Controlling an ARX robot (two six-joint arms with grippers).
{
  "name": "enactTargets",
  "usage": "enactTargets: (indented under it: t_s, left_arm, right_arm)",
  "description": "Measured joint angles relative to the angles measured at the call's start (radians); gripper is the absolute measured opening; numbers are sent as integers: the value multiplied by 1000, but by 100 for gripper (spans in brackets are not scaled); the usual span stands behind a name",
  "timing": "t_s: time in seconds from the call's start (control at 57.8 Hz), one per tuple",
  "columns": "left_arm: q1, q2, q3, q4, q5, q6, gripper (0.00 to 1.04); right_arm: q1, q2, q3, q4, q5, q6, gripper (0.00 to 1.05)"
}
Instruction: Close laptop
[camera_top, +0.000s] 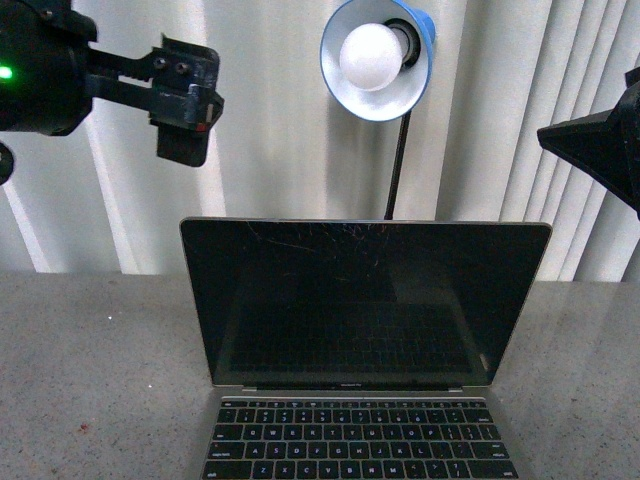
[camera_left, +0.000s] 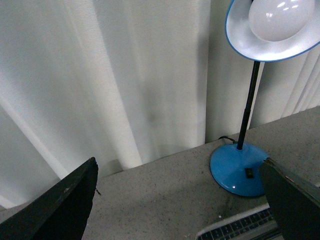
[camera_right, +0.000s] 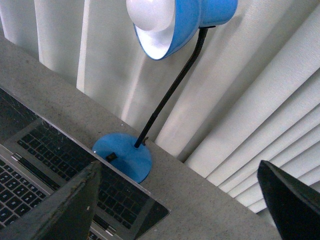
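The laptop (camera_top: 365, 330) has a glossy black screen, finely scratched, in a silver-grey metal shell with matt black keys — on a speckled grey stone-like table (camera_top: 90, 370); the blue lamp (camera_top: 378, 58) shade looks smooth and shiny

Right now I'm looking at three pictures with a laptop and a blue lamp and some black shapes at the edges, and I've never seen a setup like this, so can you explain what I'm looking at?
This is a robot with two arms, filmed by three cameras at once. One picture looks forward from the robot's body: an open laptop with a dark screen sits on a grey table, and a blue lamp stands behind it. The black device at upper left is the left gripper; only part of the right arm shows at the far right. The other two pictures come from cameras on the wrists. The dark wedges at their bottom corners are the fingers of each gripper, spread apart. Neither holds anything.
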Motion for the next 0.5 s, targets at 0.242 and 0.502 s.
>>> enactTargets:
  t_s: [0.242,0.502]
  left_arm:
    - [-32,126,164,-76,-45,39,98]
    - [-57,198,240,-169,-56,124,56]
  right_arm:
    - [18,112,76,-32,-11,-112,46]
    - [30,208,185,-90,-44,-185,3]
